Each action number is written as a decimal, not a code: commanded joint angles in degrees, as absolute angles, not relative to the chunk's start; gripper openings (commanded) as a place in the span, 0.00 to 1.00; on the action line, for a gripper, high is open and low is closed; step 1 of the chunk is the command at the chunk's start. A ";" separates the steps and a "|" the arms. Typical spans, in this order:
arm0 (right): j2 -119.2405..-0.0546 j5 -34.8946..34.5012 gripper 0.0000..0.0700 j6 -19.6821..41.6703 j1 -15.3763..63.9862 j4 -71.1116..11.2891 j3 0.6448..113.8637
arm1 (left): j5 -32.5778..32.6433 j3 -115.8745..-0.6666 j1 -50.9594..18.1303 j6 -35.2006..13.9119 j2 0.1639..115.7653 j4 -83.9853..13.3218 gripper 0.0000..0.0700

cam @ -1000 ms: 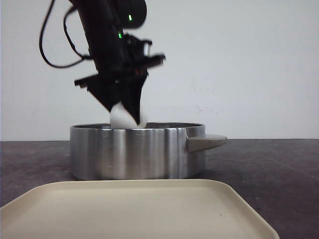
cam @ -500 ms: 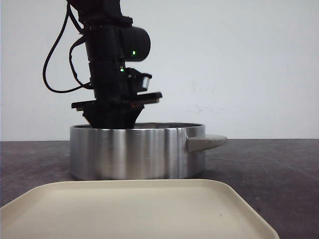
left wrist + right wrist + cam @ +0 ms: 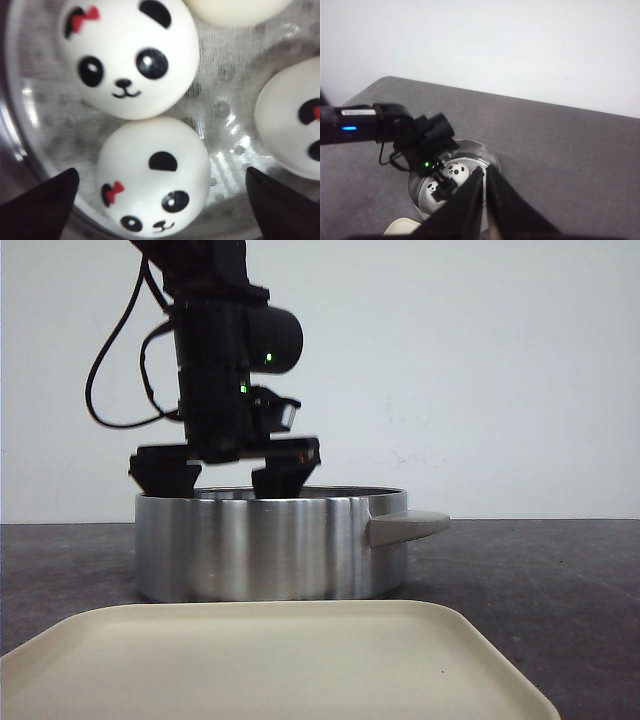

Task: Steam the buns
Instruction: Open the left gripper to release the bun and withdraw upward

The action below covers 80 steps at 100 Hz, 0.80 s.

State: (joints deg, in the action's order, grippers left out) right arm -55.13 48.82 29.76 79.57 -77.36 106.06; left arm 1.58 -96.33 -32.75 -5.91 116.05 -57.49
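1. Nearest the front camera, a cream tray (image 3: 270, 660) is lying bare at the table's front edge, carrying no buns.

2. Just behind it, the steel steamer pot (image 3: 270, 545) is sitting on the dark table (image 3: 540, 580), its handle (image 3: 405, 527) pointing to the robot's right.

3. The left gripper (image 3: 225, 475) is hanging over the pot's rim with its fingers spread wide and pinching nothing.

4. Inside the pot, four panda buns are resting on a mesh liner (image 3: 235, 100); the nearest bun (image 3: 154, 177) is lying between the spread fingers, touching a second bun (image 3: 127, 55), with a third (image 3: 292, 125) and a fourth (image 3: 235, 10) apart from them.

5. Judging from this, the release is looking finished; lifting straight up, keeping the fingers spread, should be avoiding a nudge to the nearest bun or a scrape on the pot wall.

6. The front view is hiding the buns behind the pot wall; the left wrist view is showing their faces and spacing most clearly.

7. The right gripper (image 3: 485, 182) is hovering farther back with fingers pressed almost together, holding nothing; its view alone is showing the pot from above, with three buns at least partly visible past the left arm (image 3: 395, 130).
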 commanded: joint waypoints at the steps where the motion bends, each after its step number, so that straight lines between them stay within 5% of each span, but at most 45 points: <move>1: -55.59 49.01 0.01 28.80 80.49 -81.54 107.07 | 1.58 -99.90 -33.19 -8.45 114.39 -56.95 1.00; 10: -55.66 50.30 0.01 27.83 80.49 -81.54 106.10 | 1.52 -101.69 -33.58 -11.86 110.17 -54.19 1.00; 14: -55.66 51.57 0.01 27.81 80.49 -81.54 104.90 | 1.48 -101.73 -33.91 -13.26 107.53 -52.10 0.92; 19: -55.64 52.60 0.01 27.79 80.49 -81.54 103.31 | 1.21 -101.73 -34.46 -14.35 104.01 -49.74 0.66; 28: -55.53 52.95 0.01 27.86 80.47 -81.54 99.74 | 1.08 -101.73 -36.16 -14.66 97.58 -46.94 0.00; 49: -54.54 54.50 0.01 28.32 80.51 -74.06 85.93 | 4.67 -101.73 -42.70 -14.61 83.94 -46.72 0.01; 65: -51.16 51.53 0.01 28.29 80.51 -56.97 71.72 | 8.36 -101.69 -48.84 -13.72 74.52 -48.95 0.01; 80: -47.75 41.50 0.02 26.35 80.49 -36.88 59.33 | 15.99 -99.85 -55.88 -12.53 66.39 -55.24 0.01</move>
